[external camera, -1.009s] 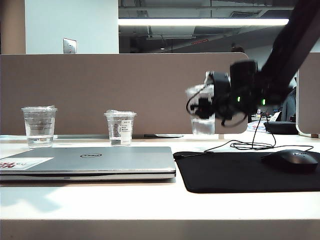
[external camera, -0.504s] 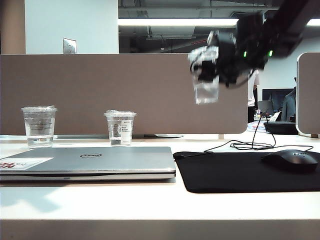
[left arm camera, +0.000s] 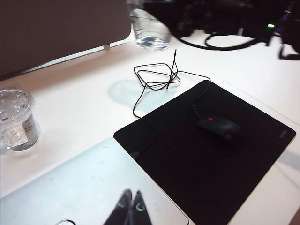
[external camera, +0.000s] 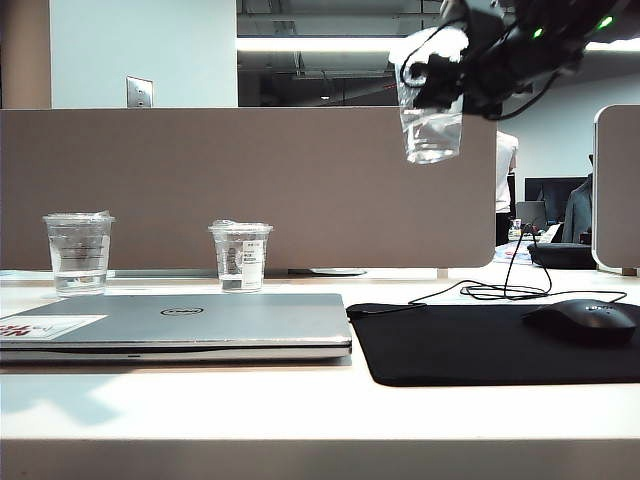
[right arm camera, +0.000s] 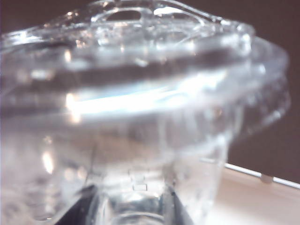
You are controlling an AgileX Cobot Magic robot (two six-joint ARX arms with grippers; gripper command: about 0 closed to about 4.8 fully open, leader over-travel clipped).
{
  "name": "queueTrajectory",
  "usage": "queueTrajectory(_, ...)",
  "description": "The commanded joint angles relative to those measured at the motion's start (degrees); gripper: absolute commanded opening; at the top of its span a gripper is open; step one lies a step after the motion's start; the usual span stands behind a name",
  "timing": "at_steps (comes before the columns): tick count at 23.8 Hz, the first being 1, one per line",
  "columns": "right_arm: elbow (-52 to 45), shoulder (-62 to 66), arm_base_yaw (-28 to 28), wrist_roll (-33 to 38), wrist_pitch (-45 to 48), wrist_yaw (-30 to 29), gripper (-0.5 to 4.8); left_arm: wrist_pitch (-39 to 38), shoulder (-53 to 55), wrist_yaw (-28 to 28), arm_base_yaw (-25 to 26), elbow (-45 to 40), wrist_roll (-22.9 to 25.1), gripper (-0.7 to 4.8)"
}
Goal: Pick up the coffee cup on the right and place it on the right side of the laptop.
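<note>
Clear coffee cup (external camera: 431, 120) hangs clamped in right fingers (external camera: 440, 70); left fingers (left arm camera: 131, 208) (pressed together) over laptop (left arm camera: 89, 187) edge.

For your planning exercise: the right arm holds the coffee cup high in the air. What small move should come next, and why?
Probably lower it toward the table. The right end effector holds the coffee cup far above the black mat beside the laptop.

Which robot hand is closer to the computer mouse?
The left. The left gripper, shut, hangs over the laptop, beside the mat with the mouse. The right gripper holds the coffee cup high above the desk.
</note>
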Motion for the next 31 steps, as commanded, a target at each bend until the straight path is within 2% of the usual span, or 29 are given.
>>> queueTrajectory(1,-4.9,-4.0,0.1,0.1,4.8,-2.8,2.03,0.7,-0.1,0.4,0.0,0.2,0.0,-0.05)
queueTrajectory(4,-11.5,-7.3,0.1,0.1,5.4,-7.6,2.12,0.7,-0.1,0.4,0.0,0.2,0.0,-0.05)
queueTrajectory(8,-17.2,-8.7,0.3,1.4,8.0,-10.6,2.12,0.7,-0.1,0.4,0.0,0.2,0.0,-0.05)
queueTrajectory(16,-26.4,-9.3,3.3,1.9,10.9,-9.4,2.12,0.7,-0.1,0.4,0.0,0.2,0.0,-0.05)
queueTrajectory(24,-38.6,-9.3,5.0,1.9,25.7,-4.8,2.11,0.7,-0.1,0.3,0.0,0.2,0.0,-0.05)
queueTrajectory(31,-41.4,-9.1,5.1,1.9,26.4,-4.5,2.11,0.7,-0.1,0.2,0.0,0.2,0.0,-0.05)
